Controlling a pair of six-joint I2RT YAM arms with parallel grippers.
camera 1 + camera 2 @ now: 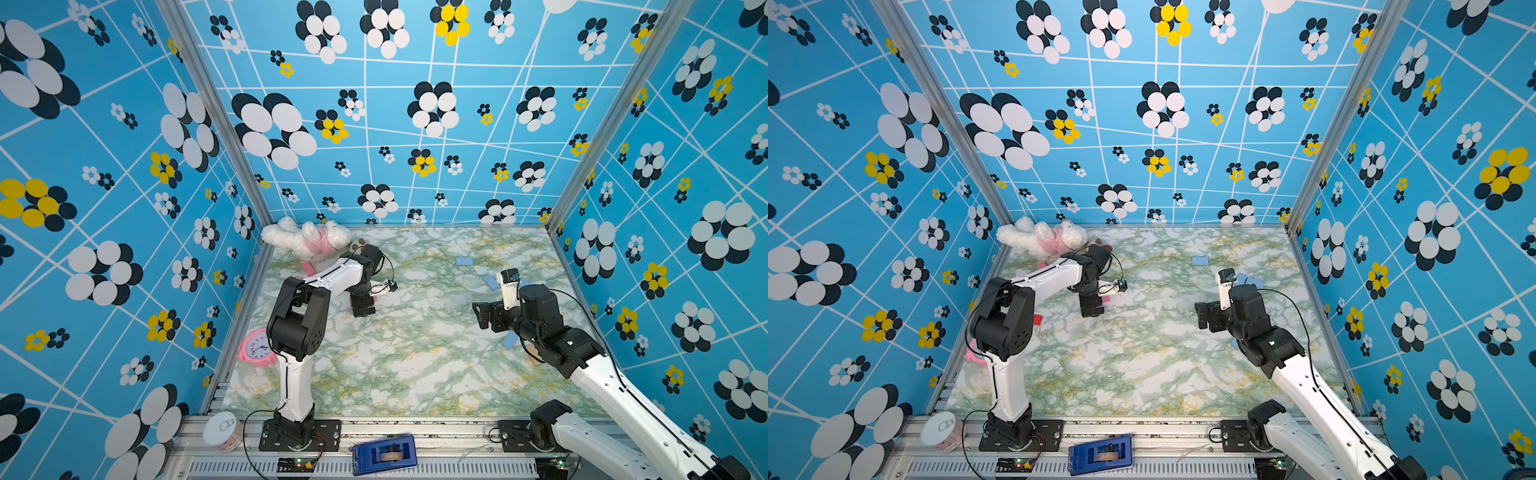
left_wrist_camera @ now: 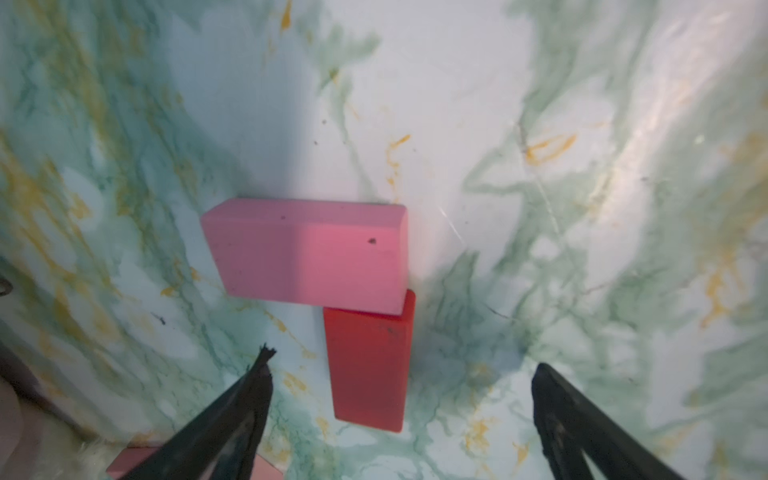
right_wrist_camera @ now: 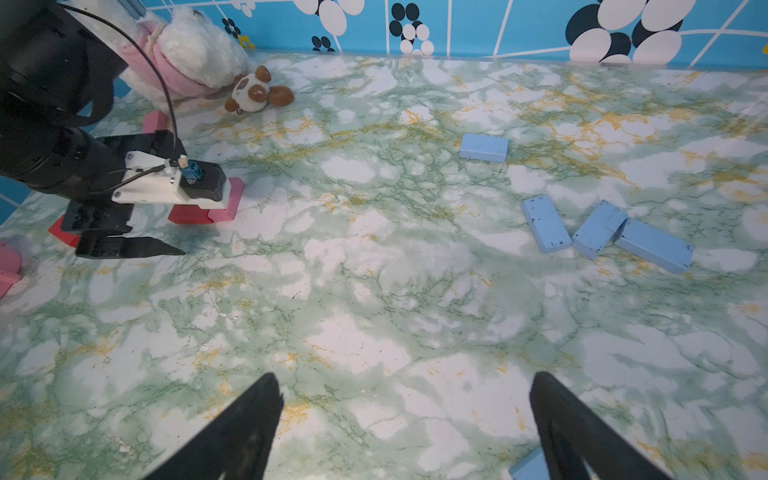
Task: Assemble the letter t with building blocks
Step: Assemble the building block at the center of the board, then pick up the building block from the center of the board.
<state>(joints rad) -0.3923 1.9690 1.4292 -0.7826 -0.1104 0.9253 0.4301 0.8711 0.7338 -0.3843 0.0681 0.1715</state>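
Observation:
In the left wrist view a pink block point(image 2: 307, 253) lies crosswise. A red block point(image 2: 368, 365) meets one end of it at a right angle, and the two touch. My left gripper point(image 2: 403, 359) is open just above them, one finger on each side of the red block, holding nothing. In a top view it point(image 1: 363, 309) points down at the table's left middle. My right gripper point(image 3: 405, 378) is open over bare table, seen at the right point(image 1: 484, 316). Several light blue blocks point(image 3: 545, 224) lie loose beyond it, one apart point(image 3: 484, 147).
A white-and-pink plush toy point(image 1: 305, 239) lies in the back left corner with a small panda toy point(image 3: 253, 89) beside it. A pink alarm clock point(image 1: 257, 348) stands at the left edge. Spare pink point(image 1: 308, 268) and red point(image 3: 62, 235) blocks lie near the left arm.

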